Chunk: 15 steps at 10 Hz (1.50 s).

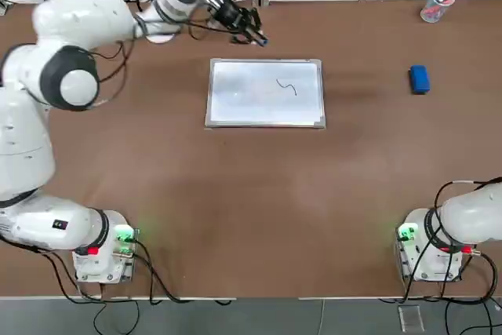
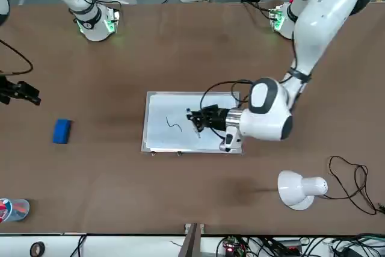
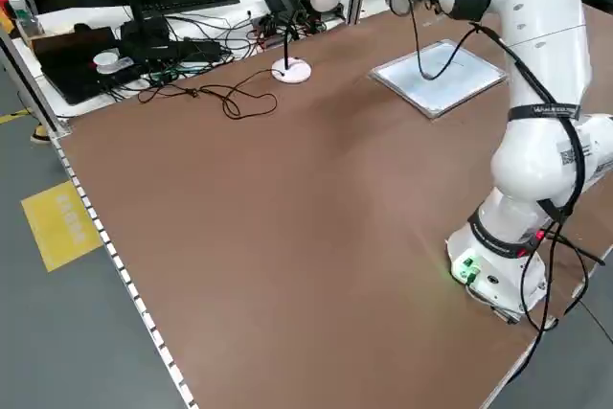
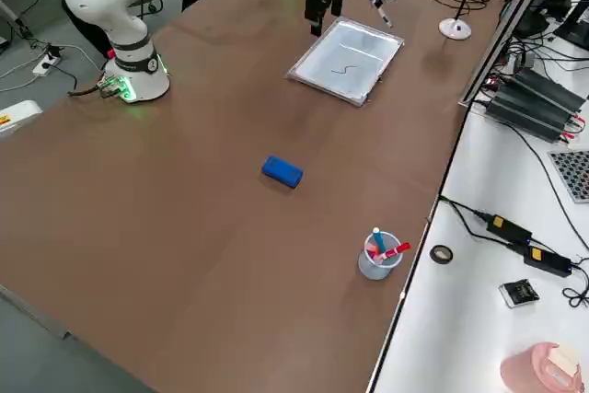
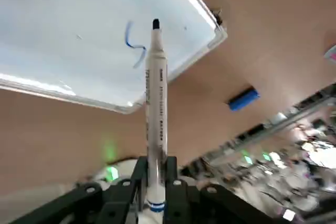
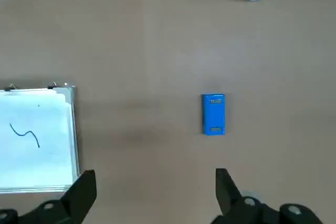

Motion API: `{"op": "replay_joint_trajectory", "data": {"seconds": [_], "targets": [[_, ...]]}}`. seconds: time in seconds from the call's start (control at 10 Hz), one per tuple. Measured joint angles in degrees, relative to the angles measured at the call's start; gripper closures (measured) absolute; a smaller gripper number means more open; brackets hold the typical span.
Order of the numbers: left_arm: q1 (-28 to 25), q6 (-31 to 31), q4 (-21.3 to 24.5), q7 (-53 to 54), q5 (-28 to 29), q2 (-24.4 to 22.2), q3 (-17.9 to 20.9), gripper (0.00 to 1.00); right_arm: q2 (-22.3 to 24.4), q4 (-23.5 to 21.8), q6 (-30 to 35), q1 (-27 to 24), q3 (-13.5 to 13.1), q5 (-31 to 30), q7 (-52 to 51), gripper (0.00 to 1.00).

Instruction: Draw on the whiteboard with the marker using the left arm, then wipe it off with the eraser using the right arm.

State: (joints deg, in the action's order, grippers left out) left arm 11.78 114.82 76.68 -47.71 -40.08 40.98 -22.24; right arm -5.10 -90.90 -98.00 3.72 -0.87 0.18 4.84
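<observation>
The marker (image 5: 157,108) stands upright in the wrist view between the left gripper (image 5: 155,182)'s fingers, clamped on its rear end, the dark tip pointing away from them. Near that gripper lies the whiteboard (image 1: 267,93), bearing a short wavy line (image 1: 286,86); the eraser (image 6: 213,114) rests ahead of the right gripper (image 6: 156,198), whose fingers stand wide apart.

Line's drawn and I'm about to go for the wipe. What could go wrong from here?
The left gripper holds the marker with its dark tip bare, so it could leave a stray mark if it dips over the whiteboard. The left arm also leans in near the board and might get in the right arm's way. The open right gripper could miss the small eraser if badly lined up.
</observation>
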Motion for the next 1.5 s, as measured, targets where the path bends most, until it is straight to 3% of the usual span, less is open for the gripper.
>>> {"op": "replay_joint_trajectory", "data": {"seconds": [0.3, 0.6, 1.1, 1.3, 1.5], "targets": [[-2.52, -8.19, 0.22, 4.27, 16.24, -5.09, 0.03, 0.82, 0.1, -3.82, -4.82, -2.03, -0.58, -0.1, -8.01, 0.0], [-5.92, -14.17, 3.27, 14.79, 30.65, -8.61, 0.17, 0.82, -0.06, -12.38, -17.16, -6.91, -0.88, -0.1, -19.8, 0.0], [-12.56, -13.6, 11.82, 28.71, 41.21, -12.51, 0.34, 0.82, -3.07, -24.35, -37.1, -9.4, -1.02, -0.09, -25.72, 0.0], [-14.99, -9.09, 17.18, 33.05, 42.88, -14.49, 0.36, 0.82, -5.94, -28.08, -45.39, -10.2, -1.01, -0.06, -25.72, 0.0], [-18.06, -0.78, 24.76, 38.63, 43.27, -16.64, 0.43, 0.82, -9.75, -31.51, -53.33, -11.52, -1.04, -0.07, -26.52, 0.0]]}}
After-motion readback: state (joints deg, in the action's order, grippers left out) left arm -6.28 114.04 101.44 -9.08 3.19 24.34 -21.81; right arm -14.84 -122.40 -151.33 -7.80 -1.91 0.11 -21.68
